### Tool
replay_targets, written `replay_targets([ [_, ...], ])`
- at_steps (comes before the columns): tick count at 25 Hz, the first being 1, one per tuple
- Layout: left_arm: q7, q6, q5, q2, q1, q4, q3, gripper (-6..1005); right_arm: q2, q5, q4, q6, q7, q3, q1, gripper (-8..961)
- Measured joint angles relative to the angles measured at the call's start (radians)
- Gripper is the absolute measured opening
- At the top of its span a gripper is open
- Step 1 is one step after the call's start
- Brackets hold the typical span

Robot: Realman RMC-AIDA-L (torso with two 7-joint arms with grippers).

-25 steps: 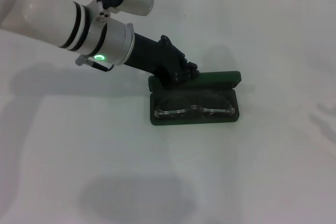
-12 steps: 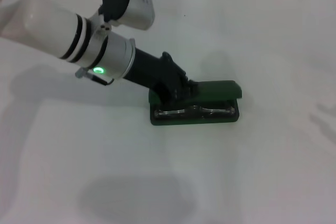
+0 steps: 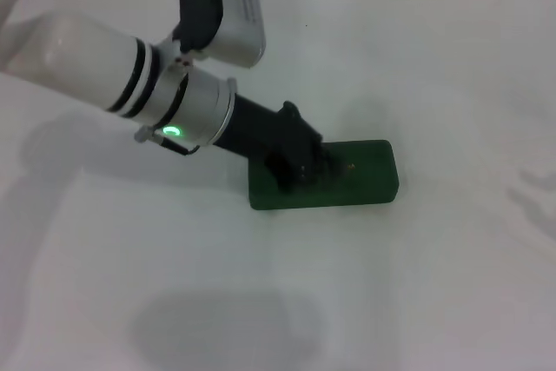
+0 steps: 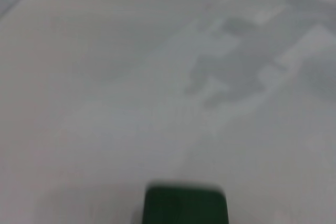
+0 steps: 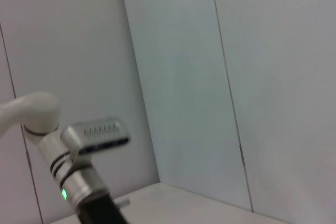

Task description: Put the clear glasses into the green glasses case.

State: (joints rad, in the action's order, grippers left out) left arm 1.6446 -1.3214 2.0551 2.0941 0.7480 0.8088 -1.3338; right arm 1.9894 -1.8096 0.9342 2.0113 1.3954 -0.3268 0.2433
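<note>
The green glasses case (image 3: pixel 367 182) lies closed on the white table, its lid down flat with small gold lettering showing. My left gripper (image 3: pixel 321 163) rests on top of the lid near its left half, black fingers bunched together and shut, holding nothing. The clear glasses are hidden, with the lid shut over where they lay. In the left wrist view one end of the green glasses case (image 4: pixel 186 206) shows close up. My right gripper is out of view; its wrist view looks at a wall and shows the left arm (image 5: pixel 79 182) far off.
White table (image 3: pixel 417 284) spreads all around the case. The left arm's white and silver forearm (image 3: pixel 130 84) slants over the table's left side, casting shadows on the cloth.
The lid went from standing open, to half lowered, to fully shut. My left gripper moved down and forward with it, and the glasses went out of sight.
</note>
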Motion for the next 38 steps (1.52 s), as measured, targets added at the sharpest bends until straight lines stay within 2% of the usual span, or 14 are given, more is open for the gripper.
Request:
replay_targets([
  [4,0.038,-0.088,-0.041,-0.003,-0.019,0.115,0.007,98,-0.004,-0.029,0.000,0.006,0.005,-0.005,0.005,302],
  [9,0.104,-0.195,-0.086,-0.005,-0.074,0.218,0.042,213,-0.010,-0.054,-0.004,0.027,0.008,-0.095,0.024,303],
  [12,0.133,-0.295,-0.183,-0.008,-0.124,0.266,0.108,272,-0.007,-0.068,-0.005,0.031,0.015,-0.158,0.041,402],
  [14,0.138,-0.399,-0.265,-0.012,-0.169,0.282,0.189,310,-0.001,-0.069,-0.013,0.032,0.015,-0.188,0.054,468],
  [17,0.141,-0.504,-0.312,-0.035,-0.222,0.276,0.278,369,0.007,-0.067,-0.038,0.033,0.006,-0.249,0.083,517],
  [20,0.140,-0.519,-0.316,-0.048,-0.238,0.265,0.292,427,0.027,-0.058,-0.075,0.025,-0.036,-0.287,0.118,541],
  [21,0.111,-0.539,-0.333,-0.067,-0.275,0.222,0.301,447,0.031,-0.048,-0.103,0.018,-0.058,-0.303,0.136,550],
  [22,0.071,-0.546,-0.340,-0.071,-0.294,0.198,0.302,496,0.034,-0.035,-0.131,0.009,-0.078,-0.318,0.151,558],
  [26,-0.052,-0.552,-0.340,-0.067,-0.323,0.158,0.303,693,0.034,0.005,-0.264,-0.054,-0.159,-0.370,0.219,590],
  [31,-0.164,-0.552,-0.342,-0.064,-0.339,0.104,0.309,885,0.035,0.011,-0.339,-0.130,-0.196,-0.426,0.286,616],
  [38,-0.189,-0.544,-0.341,-0.062,-0.331,0.070,0.332,887,0.037,0.019,-0.349,-0.135,-0.199,-0.451,0.306,616],
])
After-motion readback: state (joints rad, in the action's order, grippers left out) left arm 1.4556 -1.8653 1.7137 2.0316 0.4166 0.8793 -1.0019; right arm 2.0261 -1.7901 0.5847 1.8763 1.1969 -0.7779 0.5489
